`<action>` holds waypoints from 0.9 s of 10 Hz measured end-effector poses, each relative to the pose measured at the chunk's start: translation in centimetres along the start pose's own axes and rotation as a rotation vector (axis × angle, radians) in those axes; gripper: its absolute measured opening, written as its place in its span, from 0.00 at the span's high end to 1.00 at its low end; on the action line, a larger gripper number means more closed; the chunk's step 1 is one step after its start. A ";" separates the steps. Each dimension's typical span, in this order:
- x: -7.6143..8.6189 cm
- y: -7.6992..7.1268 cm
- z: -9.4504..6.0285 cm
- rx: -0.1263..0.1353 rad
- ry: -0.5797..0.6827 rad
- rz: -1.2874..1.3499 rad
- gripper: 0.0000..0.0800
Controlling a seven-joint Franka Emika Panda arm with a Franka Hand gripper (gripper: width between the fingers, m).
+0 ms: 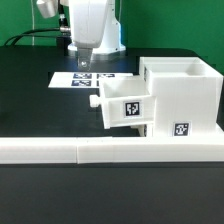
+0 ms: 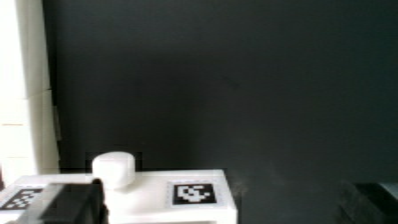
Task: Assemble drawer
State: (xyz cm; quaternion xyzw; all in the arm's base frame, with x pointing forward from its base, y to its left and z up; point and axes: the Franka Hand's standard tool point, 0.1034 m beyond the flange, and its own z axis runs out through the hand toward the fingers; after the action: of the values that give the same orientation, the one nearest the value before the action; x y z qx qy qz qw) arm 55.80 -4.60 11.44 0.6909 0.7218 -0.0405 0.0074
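The housing [image 1: 180,100] stands at the exterior view's right, one tray [image 1: 122,108] partly inserted, knob [image 1: 94,101] outward. The gripper [image 1: 84,66] hovers behind over the marker board [image 1: 85,79]; jaws open, nothing visibly held. Recommend pushing the tray squarely along its slot, avoiding skew.

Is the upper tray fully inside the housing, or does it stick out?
It sticks out. In the exterior view the tray and its knob project well beyond the housing.

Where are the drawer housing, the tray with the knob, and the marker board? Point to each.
drawer housing [image 1: 185,95]: exterior view, front wall.
tray [image 1: 125,105]: exterior view, tagged front face.
marker board [image 1: 65,79]: exterior view, bare white end at that view's left.
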 end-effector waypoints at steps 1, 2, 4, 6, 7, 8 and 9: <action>-0.3 -0.1 0.6 0.002 0.004 -0.035 0.19; -1.2 -0.6 2.2 0.021 0.018 -0.067 0.19; -1.6 -0.7 3.7 0.039 0.038 -0.077 0.19; -1.6 -0.8 4.7 0.047 0.108 -0.056 0.19; -1.7 -0.6 5.0 0.046 0.161 -0.029 0.19; -1.5 -0.6 5.1 0.050 0.165 -0.010 0.19; -0.7 -0.5 5.2 0.053 0.168 -0.002 0.19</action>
State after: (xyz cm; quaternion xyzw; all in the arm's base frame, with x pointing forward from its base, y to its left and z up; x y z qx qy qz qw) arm 55.13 -5.69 6.29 0.6910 0.7193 -0.0015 -0.0718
